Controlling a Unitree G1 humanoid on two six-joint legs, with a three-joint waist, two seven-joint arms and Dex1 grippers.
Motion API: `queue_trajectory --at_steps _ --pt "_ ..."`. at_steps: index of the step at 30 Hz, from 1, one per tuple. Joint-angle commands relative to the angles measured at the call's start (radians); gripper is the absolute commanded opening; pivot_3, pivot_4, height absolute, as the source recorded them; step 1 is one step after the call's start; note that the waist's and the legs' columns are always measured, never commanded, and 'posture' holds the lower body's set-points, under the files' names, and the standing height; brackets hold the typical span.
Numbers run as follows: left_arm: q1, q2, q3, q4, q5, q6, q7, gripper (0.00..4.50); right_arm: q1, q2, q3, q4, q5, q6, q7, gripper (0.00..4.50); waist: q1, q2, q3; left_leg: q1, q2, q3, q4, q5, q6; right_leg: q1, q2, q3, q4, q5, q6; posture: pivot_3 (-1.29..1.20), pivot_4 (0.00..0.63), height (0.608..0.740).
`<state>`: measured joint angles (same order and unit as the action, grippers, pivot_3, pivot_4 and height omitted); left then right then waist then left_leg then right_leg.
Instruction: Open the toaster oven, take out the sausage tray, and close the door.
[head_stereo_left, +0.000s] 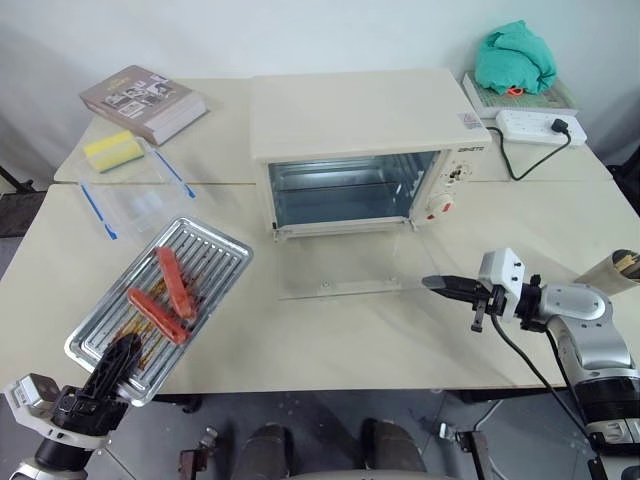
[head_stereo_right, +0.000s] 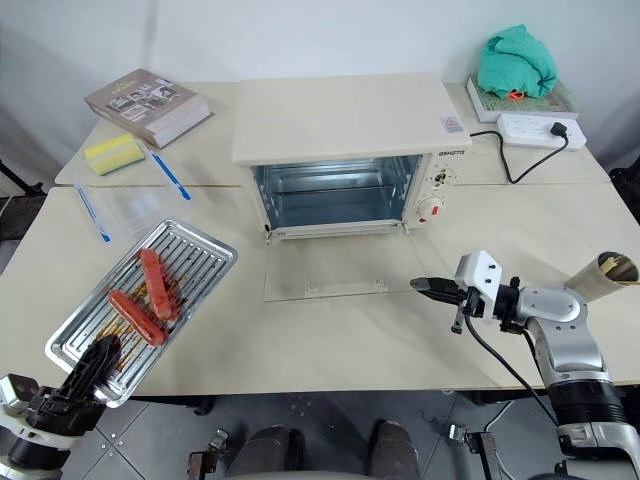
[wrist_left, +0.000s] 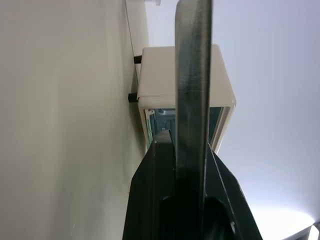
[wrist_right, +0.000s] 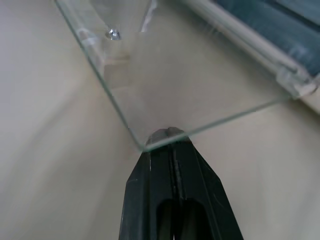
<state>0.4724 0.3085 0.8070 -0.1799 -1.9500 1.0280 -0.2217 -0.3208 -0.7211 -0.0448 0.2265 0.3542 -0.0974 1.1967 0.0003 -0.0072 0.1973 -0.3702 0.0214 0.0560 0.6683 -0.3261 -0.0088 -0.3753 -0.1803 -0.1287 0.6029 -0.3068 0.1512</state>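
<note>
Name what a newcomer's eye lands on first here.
The toaster oven stands mid-table, its glass door folded flat and its cavity bare. At the table's near left edge, the left gripper holds the sausage tray with two red sausages, while the shut right gripper meets the door's corner.

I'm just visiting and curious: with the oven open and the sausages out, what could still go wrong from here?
The sausage tray is held by the left gripper at one near corner only, partly past the table edge; it might tip and the sausages roll off.

The right gripper, jaws shut, meets only a corner of the glass door, which lies flat open. It could slip off when lifting.

If it slips, the toaster oven would stay open.
</note>
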Motion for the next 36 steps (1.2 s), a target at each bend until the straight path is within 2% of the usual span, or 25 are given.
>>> queue_trajectory --at_steps 1,6,15,19,23,26,30,36 --pt "0.017 0.0 0.027 -0.006 -0.022 0.0 -0.02 0.0 0.0 -0.008 -0.042 -0.113 0.075 0.056 0.011 0.02 0.0 0.0 0.0 0.0 0.0 0.0 0.0 0.0 0.0 0.0 0.0 0.0 0.0 0.0 0.0 0.0 0.15 0.74" --pt "0.005 0.036 0.029 0.026 -0.022 0.014 -0.021 0.0 -0.016 -0.006 -0.101 -0.191 0.128 0.145 -0.061 0.02 0.002 0.0 0.0 0.0 0.0 0.0 0.0 -0.001 0.0 0.0 0.0 0.0 0.0 0.0 0.0 0.0 0.15 0.74" --pt "-0.025 0.141 0.083 0.12 -0.022 0.058 -0.06 0.0 -0.097 0.022 -0.146 -0.236 0.159 0.178 -0.146 0.02 -0.001 0.0 0.0 0.0 0.0 0.001 0.0 -0.002 0.001 -0.001 0.0 0.0 0.0 0.0 0.0 0.0 0.15 0.74" --pt "0.005 0.233 0.002 0.103 -0.022 0.119 -0.064 0.0 -0.137 0.045 -0.16 -0.233 0.164 0.18 -0.19 0.02 -0.002 0.0 0.0 0.0 0.0 0.002 -0.001 -0.002 0.001 -0.001 0.0 0.001 0.0 0.0 0.0 0.0 0.15 0.74" --pt "0.004 0.305 -0.087 0.085 -0.01 0.143 -0.064 0.0 -0.112 0.008 -0.148 -0.249 0.153 0.213 -0.166 0.02 0.002 0.0 0.0 -0.001 0.0 0.002 -0.001 -0.002 0.001 -0.001 0.0 0.001 -0.001 0.0 0.0 0.0 0.15 0.74" --pt "-0.021 0.337 -0.135 0.086 -0.007 0.139 -0.077 0.0 -0.068 -0.015 -0.172 -0.282 0.208 0.244 -0.108 0.02 0.001 0.0 0.0 -0.001 0.0 0.002 -0.002 -0.003 0.001 -0.001 0.0 0.001 -0.002 0.0 0.0 0.0 0.15 0.74" --pt "-0.156 0.382 -0.281 0.097 0.089 0.166 -0.095 0.0 0.057 -0.084 -0.226 -0.316 0.21 0.272 -0.07 0.02 0.013 0.001 0.001 -0.001 0.0 0.002 -0.002 -0.003 0.001 -0.001 0.0 0.001 -0.002 0.0 0.0 0.0 0.15 0.74" --pt "-0.363 0.381 -0.446 0.163 0.212 0.193 -0.134 0.0 0.225 -0.132 -0.3 -0.377 0.206 0.277 -0.053 0.02 0.021 0.0 0.0 0.0 0.0 0.005 -0.002 -0.003 0.001 -0.002 0.001 0.003 -0.001 0.0 0.0 0.0 0.15 0.74"
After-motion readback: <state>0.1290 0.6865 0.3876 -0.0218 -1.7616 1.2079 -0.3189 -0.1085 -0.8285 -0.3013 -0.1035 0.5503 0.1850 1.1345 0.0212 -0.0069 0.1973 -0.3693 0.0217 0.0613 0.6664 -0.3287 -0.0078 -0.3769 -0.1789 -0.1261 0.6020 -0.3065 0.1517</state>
